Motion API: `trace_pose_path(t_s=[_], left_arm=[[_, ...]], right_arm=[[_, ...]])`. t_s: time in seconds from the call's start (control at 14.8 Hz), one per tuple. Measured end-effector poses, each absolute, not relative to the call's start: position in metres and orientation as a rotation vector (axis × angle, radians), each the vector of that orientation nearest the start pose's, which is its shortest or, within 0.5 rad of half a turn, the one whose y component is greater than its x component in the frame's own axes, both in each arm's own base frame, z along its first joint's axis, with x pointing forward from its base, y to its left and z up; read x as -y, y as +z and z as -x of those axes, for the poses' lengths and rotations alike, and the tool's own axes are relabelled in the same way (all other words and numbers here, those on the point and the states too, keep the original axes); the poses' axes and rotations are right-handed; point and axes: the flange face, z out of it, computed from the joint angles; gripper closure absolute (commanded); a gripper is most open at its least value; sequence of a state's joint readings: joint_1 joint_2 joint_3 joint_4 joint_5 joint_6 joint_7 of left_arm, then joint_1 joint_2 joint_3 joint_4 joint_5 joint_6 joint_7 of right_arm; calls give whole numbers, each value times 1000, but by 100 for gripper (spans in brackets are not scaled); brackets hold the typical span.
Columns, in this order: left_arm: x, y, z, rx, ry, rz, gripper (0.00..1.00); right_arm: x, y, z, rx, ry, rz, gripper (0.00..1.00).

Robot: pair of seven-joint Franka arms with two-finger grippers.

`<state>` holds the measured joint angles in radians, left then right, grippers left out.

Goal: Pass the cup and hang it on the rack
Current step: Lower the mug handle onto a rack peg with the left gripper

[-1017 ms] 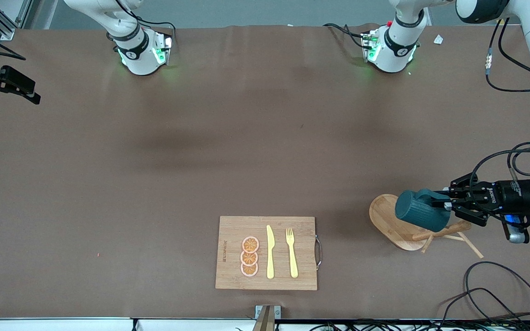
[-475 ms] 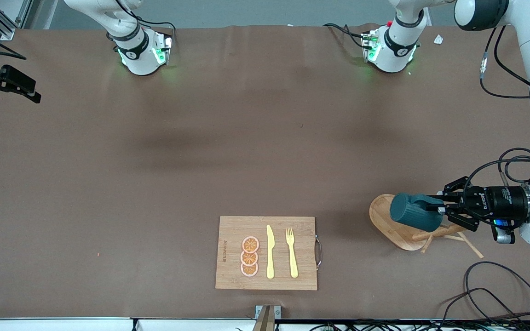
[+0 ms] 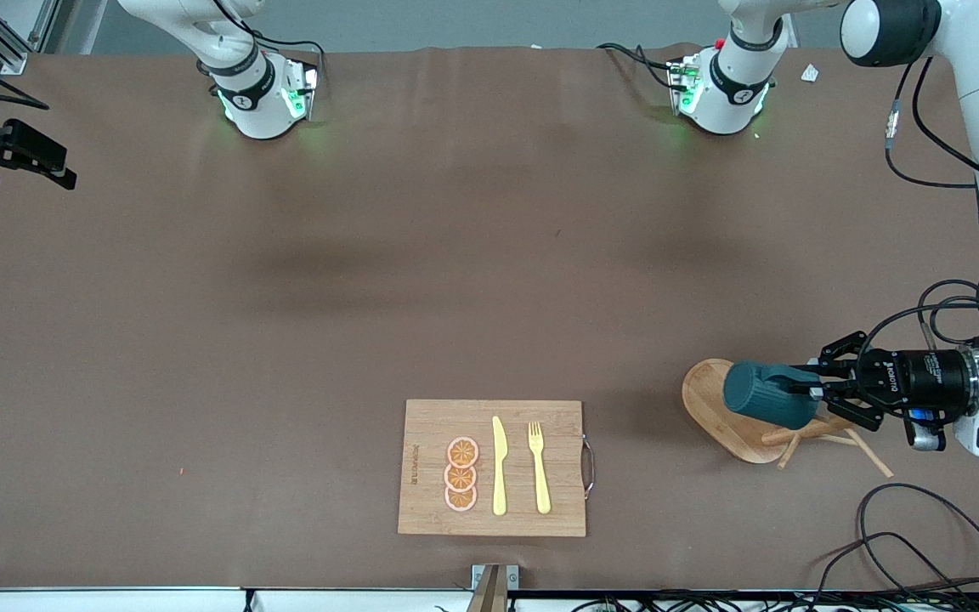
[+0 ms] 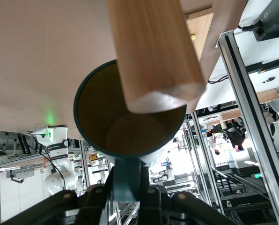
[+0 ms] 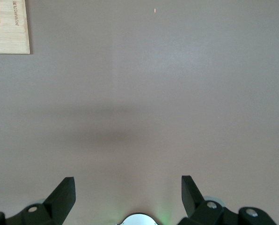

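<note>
Cup (image 3: 768,394), pinched by its handle in my left claw (image 3: 814,392), hovers over the rack (image 3: 715,410) at three o'clock, unhung; my right claw (image 5: 128,191) waits open.

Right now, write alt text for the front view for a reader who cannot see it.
The left pincer holds a dark teal cup by its handle, on its side over the wooden mug rack. A cutting board with orange slices, knife and fork lies nearer the camera; the right pincer waits, open.
</note>
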<state>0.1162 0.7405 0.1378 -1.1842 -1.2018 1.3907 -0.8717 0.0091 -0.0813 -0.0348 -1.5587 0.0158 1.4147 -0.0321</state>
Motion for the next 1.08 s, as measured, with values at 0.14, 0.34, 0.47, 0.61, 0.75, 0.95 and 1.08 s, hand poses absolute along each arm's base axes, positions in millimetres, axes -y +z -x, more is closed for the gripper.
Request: trace_pose_path(t_s=[0.14,0.34,0.47,0.61,0.75,0.95,1.08], left_arm=[[-50,380,-718,-1205,-925,-1662,99],[-62,369,-718,-1226,-931,-1643,99],[-65,361,-718,-1235,-939,-1636,99],[-67,356,-718,-1242,-945,-1630,99],[-71,353,-717,-1247,-945,-1625,99],[-76,349,-717,-1256,-946,-1617,98],[-80,344,-717,-1263,-949,-1610,98]], right_arm=[[13,660,-512,11,97,3120,0],[13,660,-512,10,99,3120,0],[14,660,-512,10,102,3120,0],[14,660,-512,10,103,3120,0],[14,660,-512,9,104,3122,0],[14,660,-512,9,104,3122,0],[14,660,-512,9,104,3122,0]])
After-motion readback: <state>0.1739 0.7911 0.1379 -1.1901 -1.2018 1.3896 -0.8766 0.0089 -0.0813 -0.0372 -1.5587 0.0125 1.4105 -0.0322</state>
